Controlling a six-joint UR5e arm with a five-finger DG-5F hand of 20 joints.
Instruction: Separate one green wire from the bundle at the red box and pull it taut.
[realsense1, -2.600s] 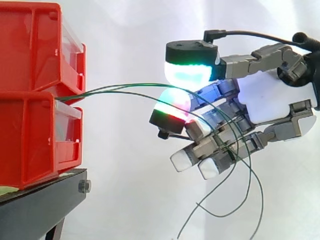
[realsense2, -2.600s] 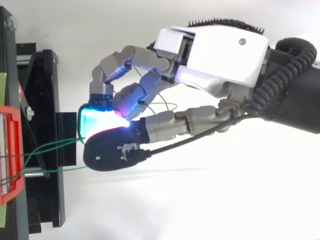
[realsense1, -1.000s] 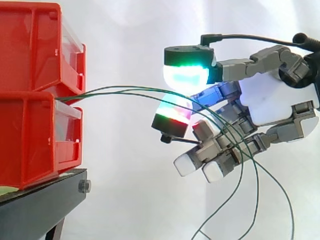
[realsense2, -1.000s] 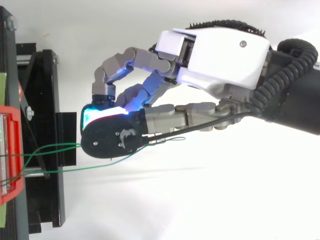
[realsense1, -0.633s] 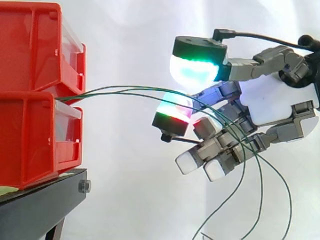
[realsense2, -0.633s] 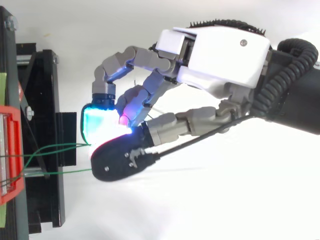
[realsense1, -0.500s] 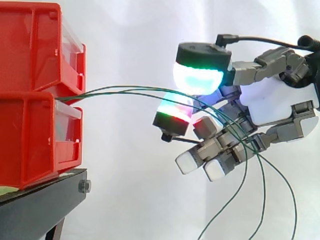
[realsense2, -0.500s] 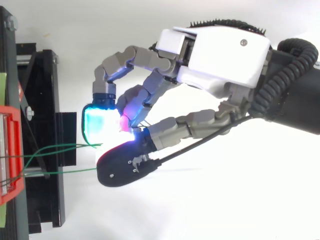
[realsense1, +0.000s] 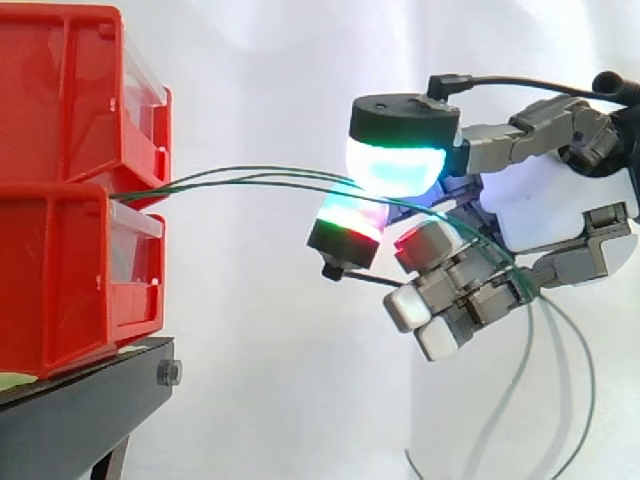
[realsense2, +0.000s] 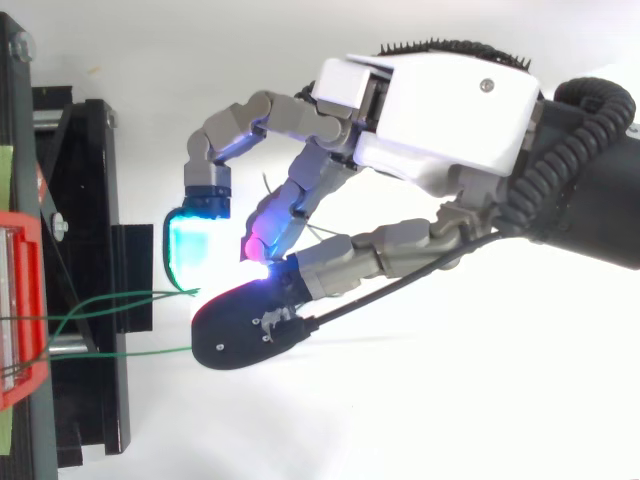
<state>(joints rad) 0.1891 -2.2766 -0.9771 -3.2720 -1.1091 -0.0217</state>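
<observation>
Two red bins (realsense1: 70, 200) are stacked at the left, seen from above as a red edge (realsense2: 20, 310). Thin green wires (realsense1: 250, 180) leave the gap between the bins and arc right into my hand (realsense1: 550, 205). They pass under the thumb's green-cyan pad (realsense1: 395, 165) and over a red-green fingertip (realsense1: 348, 222). They then run across the curled lower fingers (realsense1: 440, 300) and hang down behind them. From above, one wire (realsense2: 110, 300) ends at the cyan fingertip (realsense2: 190, 250) and another runs under the thumb (realsense2: 245, 335). My hand (realsense2: 440, 110) is shut on the wires.
The bins stand on a black stand (realsense1: 80, 410), whose frame (realsense2: 80, 250) lies just left of the fingertips. A white curtain fills the background. The loose wire tails (realsense1: 570, 400) dangle below the hand at the right.
The lower fingers have curled in tighter around the wires. The thumb swung away from the cyan fingertip, then dropped slightly. The hanging wire tails have swung.
</observation>
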